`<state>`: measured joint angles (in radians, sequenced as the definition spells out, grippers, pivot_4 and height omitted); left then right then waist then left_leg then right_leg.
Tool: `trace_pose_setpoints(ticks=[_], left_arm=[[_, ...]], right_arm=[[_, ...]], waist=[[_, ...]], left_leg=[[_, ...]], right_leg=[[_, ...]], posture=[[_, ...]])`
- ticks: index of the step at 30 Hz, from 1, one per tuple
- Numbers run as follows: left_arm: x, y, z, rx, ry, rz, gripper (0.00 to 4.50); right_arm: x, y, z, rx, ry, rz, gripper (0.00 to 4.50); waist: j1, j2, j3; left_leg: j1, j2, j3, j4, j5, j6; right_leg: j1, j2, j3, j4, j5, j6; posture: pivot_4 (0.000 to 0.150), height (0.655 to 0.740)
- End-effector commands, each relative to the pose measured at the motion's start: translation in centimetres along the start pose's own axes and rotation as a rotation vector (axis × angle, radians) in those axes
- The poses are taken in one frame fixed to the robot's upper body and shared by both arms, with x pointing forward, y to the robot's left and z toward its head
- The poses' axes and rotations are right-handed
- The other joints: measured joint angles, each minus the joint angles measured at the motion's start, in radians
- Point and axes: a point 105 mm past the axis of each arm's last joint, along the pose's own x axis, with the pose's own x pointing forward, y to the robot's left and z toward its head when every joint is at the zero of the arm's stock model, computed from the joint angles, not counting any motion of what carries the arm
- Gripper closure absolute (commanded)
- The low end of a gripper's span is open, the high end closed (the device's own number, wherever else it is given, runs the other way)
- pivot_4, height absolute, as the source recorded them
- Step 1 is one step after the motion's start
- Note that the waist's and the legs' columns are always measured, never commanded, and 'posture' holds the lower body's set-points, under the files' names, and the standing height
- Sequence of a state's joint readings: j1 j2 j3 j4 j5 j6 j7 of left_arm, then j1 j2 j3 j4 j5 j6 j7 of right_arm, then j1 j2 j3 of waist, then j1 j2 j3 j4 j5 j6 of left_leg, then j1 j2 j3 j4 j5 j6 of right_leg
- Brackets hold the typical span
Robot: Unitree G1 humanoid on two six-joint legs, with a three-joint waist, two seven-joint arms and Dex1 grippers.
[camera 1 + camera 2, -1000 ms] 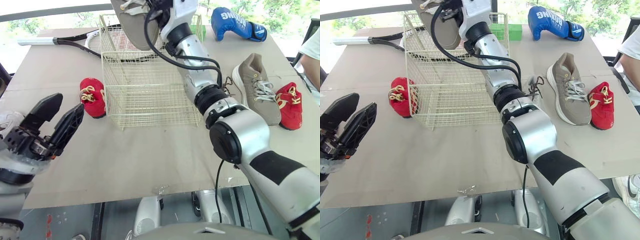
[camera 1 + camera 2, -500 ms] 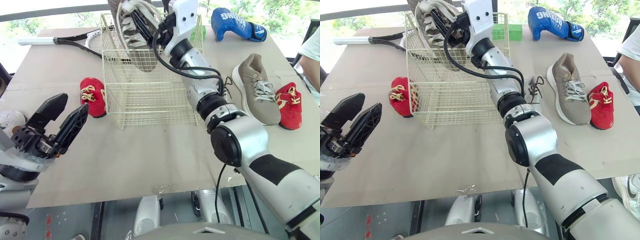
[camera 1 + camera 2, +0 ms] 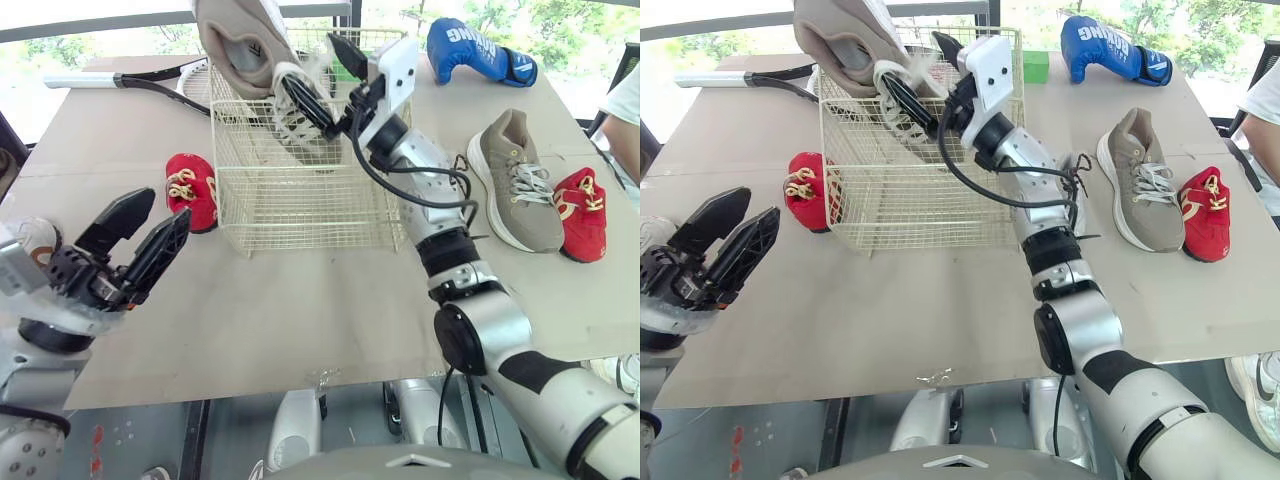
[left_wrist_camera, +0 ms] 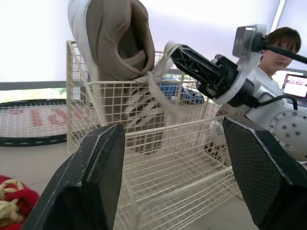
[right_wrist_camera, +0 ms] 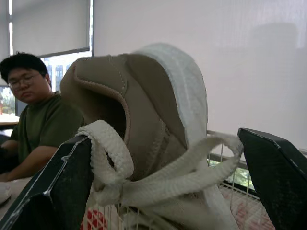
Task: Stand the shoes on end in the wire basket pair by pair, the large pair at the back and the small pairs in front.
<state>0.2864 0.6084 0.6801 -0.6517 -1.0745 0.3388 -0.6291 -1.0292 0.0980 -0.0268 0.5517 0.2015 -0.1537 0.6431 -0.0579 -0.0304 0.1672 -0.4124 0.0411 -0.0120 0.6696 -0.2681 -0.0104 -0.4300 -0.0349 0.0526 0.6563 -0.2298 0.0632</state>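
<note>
The tan shoe (image 3: 240, 45) stands toe-down at the back left of the wire basket (image 3: 300, 205), but its laces (image 5: 163, 182) drape over the spread fingers (image 5: 43, 201) of the right gripper (image 3: 305, 62), so withdrawing may topple it; the left gripper (image 3: 160, 207) hangs open.

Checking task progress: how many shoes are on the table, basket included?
4. A tan shoe on end in the basket; a red shoe left of it; a second tan shoe and a second red shoe at the right. The arm may hide others.

table (image 3: 300, 330) – beige top | windows (image 3: 575, 22) behind – bright daylight, trees (image 3: 590, 30) outside
</note>
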Motion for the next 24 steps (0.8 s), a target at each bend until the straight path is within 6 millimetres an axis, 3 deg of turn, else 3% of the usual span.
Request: trace_pose_setpoints(ticks=[1,6,8,11,15,20,22,24], left_arm=[[0.3,-0.1,0.3,0.027,0.001,-0.028,0.99],[0.2,-0.1,0.2,0.032,0.015,-0.037,0.99],[0.2,-0.3,0.0,0.035,0.026,-0.053,0.99],[0.4,-1.5,-0.4,0.055,0.066,-0.123,0.99],[1.1,-3.3,-0.7,0.038,0.097,-0.220,0.99],[2.6,-5.5,-1.0,-0.028,0.099,-0.344,0.99],[3.5,-6.2,-1.3,-0.059,0.101,-0.393,0.99],[4.6,-6.6,-1.8,-0.074,0.106,-0.415,0.45]], right_arm=[[0.8,0.8,2.3,-0.093,0.006,0.055,0.04],[1.8,0.6,3.1,-0.196,0.109,0.032,0.04],[2.2,1.4,3.5,-0.137,0.140,0.098,0.04],[1.2,2.7,4.3,-0.097,0.160,0.233,0.04],[-1.9,2.0,5.7,-0.029,0.171,0.260,0.04],[-7.5,0.2,7.5,-0.041,0.220,0.149,0.04],[-9.9,-1.2,8.4,-0.080,0.271,0.018,0.04],[-12.5,-2.3,9.2,-0.165,0.330,-0.097,0.00]], waist=[[-0.003,-0.001,-0.001],[-0.006,-0.002,-0.001],[-0.006,-0.003,-0.002],[-0.002,-0.003,-0.002],[0.022,-0.003,-0.002],[0.046,-0.003,-0.002],[0.046,-0.002,-0.001],[0.047,-0.001,-0.001]], left_leg=[[0.000,0.000,0.000,0.000,0.000,0.000],[0.001,0.000,0.000,0.000,0.000,0.000],[0.000,0.000,0.001,0.000,0.000,0.000],[0.000,0.000,0.000,-0.001,0.000,0.001],[0.000,0.000,0.000,-0.001,-0.002,0.003],[-0.001,0.000,-0.001,0.000,-0.002,0.004],[-0.001,0.000,-0.001,0.000,-0.002,0.004],[0.000,0.000,0.000,0.000,-0.002,0.004]], right_leg=[[0.000,0.000,0.000,0.000,0.000,0.000],[0.000,0.000,0.000,0.000,0.000,0.000],[0.000,0.000,0.000,-0.001,0.000,0.000],[0.000,0.000,0.000,-0.003,0.000,0.000],[0.000,0.000,0.000,-0.007,0.000,0.000],[0.002,0.000,-0.001,-0.008,0.000,0.000],[0.002,0.000,-0.001,-0.008,0.000,0.000],[0.001,0.000,0.000,-0.007,0.000,0.000]], posture=[[0.150,0.7400],[0.150,0.7400],[0.150,0.7400],[0.150,0.7400],[0.150,0.7400],[0.150,0.7400],[0.150,0.7400],[0.150,0.7400]])
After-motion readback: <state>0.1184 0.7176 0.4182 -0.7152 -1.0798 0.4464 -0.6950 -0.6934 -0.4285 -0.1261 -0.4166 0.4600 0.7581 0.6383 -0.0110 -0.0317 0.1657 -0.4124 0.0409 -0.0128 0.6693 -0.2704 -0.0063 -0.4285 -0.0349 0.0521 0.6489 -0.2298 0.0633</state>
